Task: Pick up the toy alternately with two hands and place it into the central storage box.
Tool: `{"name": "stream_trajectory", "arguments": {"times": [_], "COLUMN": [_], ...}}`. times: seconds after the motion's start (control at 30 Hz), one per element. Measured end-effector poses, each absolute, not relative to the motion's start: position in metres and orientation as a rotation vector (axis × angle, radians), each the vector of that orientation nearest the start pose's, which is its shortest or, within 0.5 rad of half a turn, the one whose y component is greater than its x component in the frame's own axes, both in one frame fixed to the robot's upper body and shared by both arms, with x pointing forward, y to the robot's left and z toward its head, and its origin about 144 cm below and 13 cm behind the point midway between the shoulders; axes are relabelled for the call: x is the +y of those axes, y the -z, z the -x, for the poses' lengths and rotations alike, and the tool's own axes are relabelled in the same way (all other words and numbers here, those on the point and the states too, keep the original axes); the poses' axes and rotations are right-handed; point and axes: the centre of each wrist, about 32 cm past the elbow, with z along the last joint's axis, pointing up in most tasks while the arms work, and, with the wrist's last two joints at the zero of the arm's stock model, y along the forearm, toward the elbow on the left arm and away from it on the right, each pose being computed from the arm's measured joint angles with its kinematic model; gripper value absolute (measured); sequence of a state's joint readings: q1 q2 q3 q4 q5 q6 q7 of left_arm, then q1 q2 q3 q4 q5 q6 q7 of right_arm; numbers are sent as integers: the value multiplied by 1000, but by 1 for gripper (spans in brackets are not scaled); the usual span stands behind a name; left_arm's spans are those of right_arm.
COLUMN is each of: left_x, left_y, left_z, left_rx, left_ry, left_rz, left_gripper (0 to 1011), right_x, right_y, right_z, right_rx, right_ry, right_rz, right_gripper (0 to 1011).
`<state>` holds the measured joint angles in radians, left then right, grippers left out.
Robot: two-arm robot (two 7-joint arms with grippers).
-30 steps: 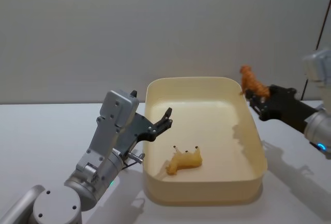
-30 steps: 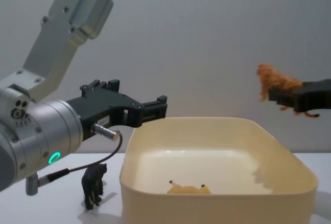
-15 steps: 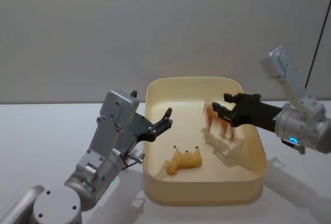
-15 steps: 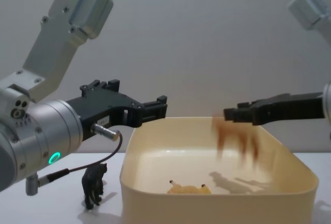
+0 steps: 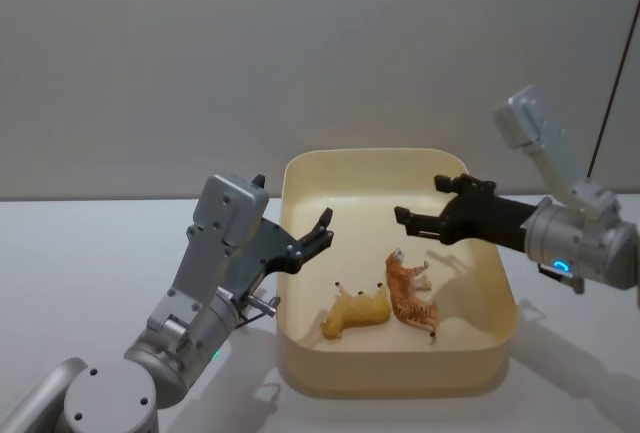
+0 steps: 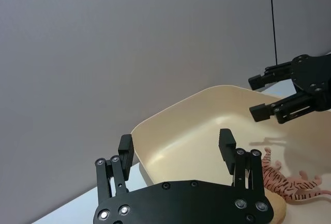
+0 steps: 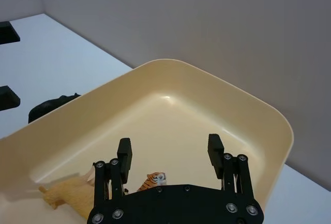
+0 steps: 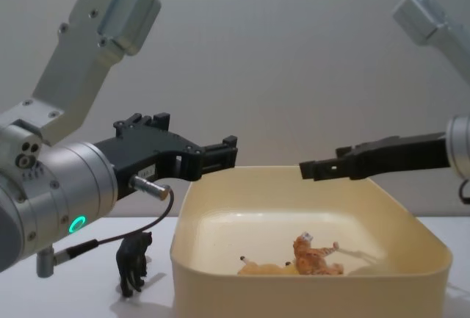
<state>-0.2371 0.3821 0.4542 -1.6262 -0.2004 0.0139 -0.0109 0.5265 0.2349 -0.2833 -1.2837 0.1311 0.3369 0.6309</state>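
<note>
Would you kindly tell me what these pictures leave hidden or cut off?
Chest view: yellow toy, mostly behind the front wall of the storage box.
Right wrist view: tiger, largely covered by the body of the right gripper.
Same view: black animal, partly behind the box rim.

Surface: white table [image 5: 80, 253], plain and matte, meeting a grey wall at its far edge.
Middle, toward the far edge: cream-yellow storage box [image 5: 390, 371], rectangular with rounded corners, flat on the tabletop.
Left of the box: small black animal figure [image 8: 134, 263], upright on its legs, just beside the box's wall, not touching it.
</note>
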Motion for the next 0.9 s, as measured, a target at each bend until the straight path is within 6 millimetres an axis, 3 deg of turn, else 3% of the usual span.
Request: {"name": "stream_trajectory", "arguments": {"times": [0.2, 0.53, 0.9], "left_x": [198, 202, 215], "left_y": [-1204, -1205, -1208], "left_z": [-492, -487, -465], "left_rx": [-268, -235, -113], "left_ry": [-1124, -1139, -1220], "left_rz": [-61, -87, -160], "left_gripper": [1001, 1001, 1001], "right_x": [-248, -267, -276], "right_y": [-1246, -1250, -1252], "right_z": [-583, -571, -565], "right_rx": [13, -4, -14], "right_ry": [843, 908, 938], "right_rz": [240, 199, 179], "right_gripper": [1000, 1001, 1001]}}
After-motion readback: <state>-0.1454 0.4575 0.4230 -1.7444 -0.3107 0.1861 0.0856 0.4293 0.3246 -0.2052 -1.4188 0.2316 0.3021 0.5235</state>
